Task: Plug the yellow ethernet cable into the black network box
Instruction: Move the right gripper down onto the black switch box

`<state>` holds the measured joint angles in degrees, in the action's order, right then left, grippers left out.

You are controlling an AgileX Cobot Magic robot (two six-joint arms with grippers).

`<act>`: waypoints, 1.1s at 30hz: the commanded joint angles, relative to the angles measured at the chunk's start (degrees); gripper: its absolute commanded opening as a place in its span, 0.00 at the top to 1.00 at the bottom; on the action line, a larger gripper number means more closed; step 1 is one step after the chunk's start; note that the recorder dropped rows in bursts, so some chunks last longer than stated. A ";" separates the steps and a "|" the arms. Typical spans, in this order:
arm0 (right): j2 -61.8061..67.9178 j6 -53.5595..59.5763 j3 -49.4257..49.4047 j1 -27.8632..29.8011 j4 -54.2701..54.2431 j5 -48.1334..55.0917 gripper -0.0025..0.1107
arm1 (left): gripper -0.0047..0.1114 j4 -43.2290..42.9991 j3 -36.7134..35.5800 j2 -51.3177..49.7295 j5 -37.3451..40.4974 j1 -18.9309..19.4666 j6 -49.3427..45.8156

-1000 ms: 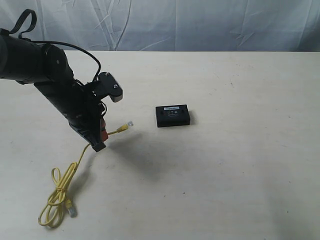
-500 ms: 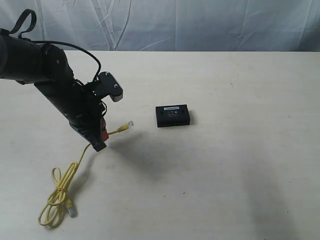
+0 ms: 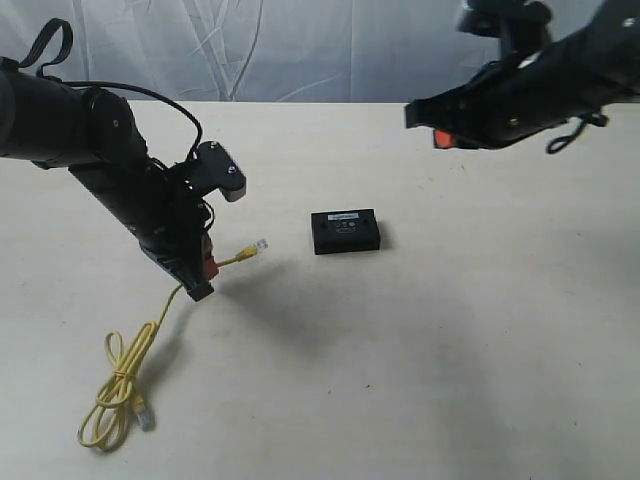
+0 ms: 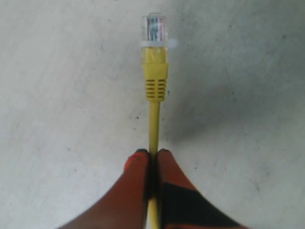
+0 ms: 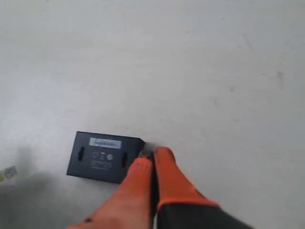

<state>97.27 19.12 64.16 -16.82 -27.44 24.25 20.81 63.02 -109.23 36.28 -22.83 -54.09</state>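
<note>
**Cable end lifted, its plug aimed at the box**

On the pale worktop (image 3: 480,330), the left tool (image 4: 152,155) is clamped on the yellow ethernet cable (image 4: 154,119) just behind its clear plug (image 3: 261,245). The right tool (image 5: 152,153) hangs in the air, fingers pressed together on nothing. The black network box (image 3: 345,231) lies flat, long axis left to right; its white label (image 5: 105,142) is too small to read. The plug points rightward at the box, apart from it; the cable's remaining length lies looped near the front left.

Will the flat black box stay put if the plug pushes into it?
Probably not: the small flat black plastic box lies unheld on the smooth table with nothing bracing it, so it likely slides. Lying flat, it seems unlikely to tip.
</note>
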 commanded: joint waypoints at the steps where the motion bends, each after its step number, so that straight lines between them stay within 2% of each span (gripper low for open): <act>1: 10.26 1.45 10.12 -4.19 -0.25 3.30 0.98 | 0.96 0.84 -0.03 -0.11 0.79 -0.11 0.17; 6: 20.29 1.98 20.47 -5.46 -0.25 9.02 0.98 | 0.96 4.13 -0.03 -0.11 1.26 -0.11 0.17; 11: 26.47 2.70 26.06 -5.46 0.57 12.82 0.98 | 0.96 4.33 -0.03 -0.11 1.05 -0.11 0.17; 21: 29.45 3.26 26.94 -5.46 7.78 18.06 0.98 | 0.96 4.46 -0.03 -0.11 0.59 -0.11 0.17; 33: 29.58 3.15 26.94 -5.46 9.46 27.95 0.98 | 0.96 4.84 -0.03 -0.11 -0.02 -0.11 0.17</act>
<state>126.60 22.04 90.96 -22.21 -19.37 49.72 24.61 62.92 -109.23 36.71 -22.83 -54.09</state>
